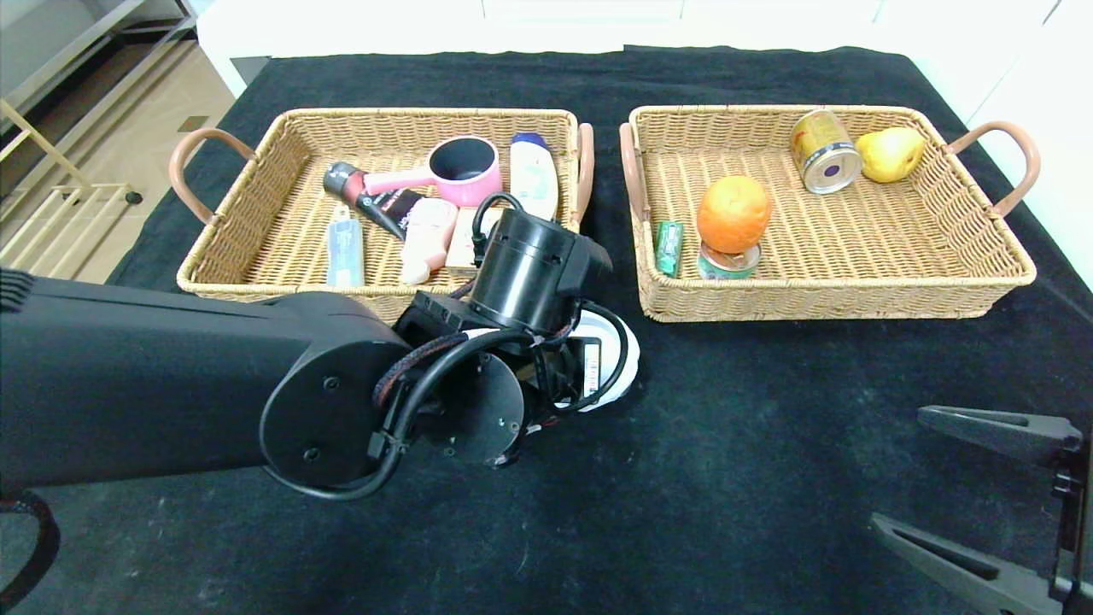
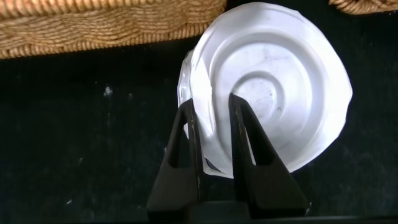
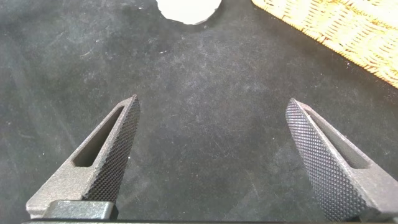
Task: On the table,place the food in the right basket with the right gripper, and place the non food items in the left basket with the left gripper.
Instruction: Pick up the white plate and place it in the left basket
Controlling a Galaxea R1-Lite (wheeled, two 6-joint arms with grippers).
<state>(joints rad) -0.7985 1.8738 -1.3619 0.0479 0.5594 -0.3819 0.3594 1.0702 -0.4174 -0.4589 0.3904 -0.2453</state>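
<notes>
My left gripper is part open at the rim of the white round tub, one finger on each side of the rim. The tub is tilted and sits over the black cloth just in front of the left basket, mostly hidden behind my wrist in the head view. That basket holds a pink bottle, a translucent case and a beige box. The right basket holds the orange, the tin and the gum pack. My right gripper stands open and empty at the near right.
The left basket also holds a pink mug, a white bottle and a dark tube. A gold can and a yellow pear lie at the back of the right basket. The table is bare black cloth between the arms.
</notes>
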